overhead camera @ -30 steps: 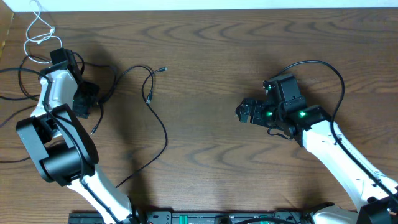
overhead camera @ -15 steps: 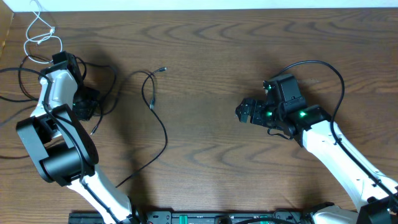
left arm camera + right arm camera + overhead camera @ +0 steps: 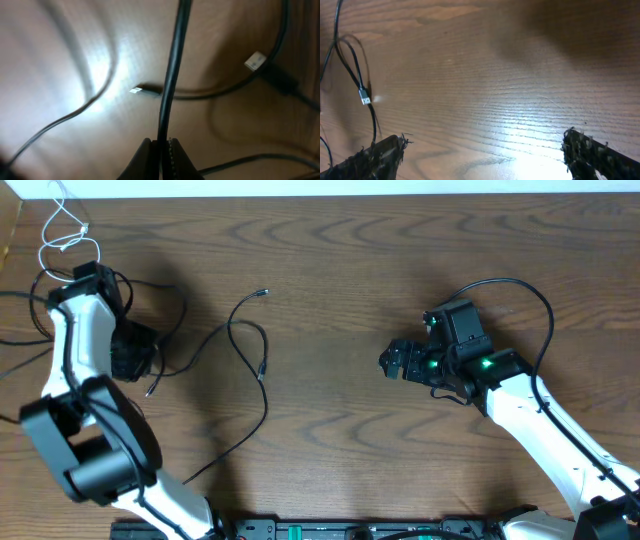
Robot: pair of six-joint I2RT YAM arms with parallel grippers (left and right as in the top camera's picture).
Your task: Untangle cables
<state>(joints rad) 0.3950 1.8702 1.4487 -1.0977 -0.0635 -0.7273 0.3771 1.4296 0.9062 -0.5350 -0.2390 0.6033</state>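
Observation:
Black cables (image 3: 200,345) lie tangled at the table's left, and a white cable (image 3: 62,225) loops at the far left corner. My left gripper (image 3: 130,355) hovers over that tangle. In the left wrist view its jaws are pressed shut on one black cable (image 3: 170,75), which runs straight up from the gripper (image 3: 161,146). Two small plug ends (image 3: 136,90) (image 3: 255,60) lie on the wood beyond it. A loose black cable (image 3: 262,370) trails toward the table's middle. My right gripper (image 3: 392,361) hovers right of centre, open and holding nothing (image 3: 482,142).
The wooden table (image 3: 340,260) runs to a white wall at the back. A thick black wire (image 3: 520,285) arcs over the right arm. In the right wrist view, a black cable with a silver plug (image 3: 365,97) lies far left.
My left gripper has shut on a black cable, and the left arm has swung slightly. The loose cable's loop and plug have slid toward the right. The right arm has not moved.

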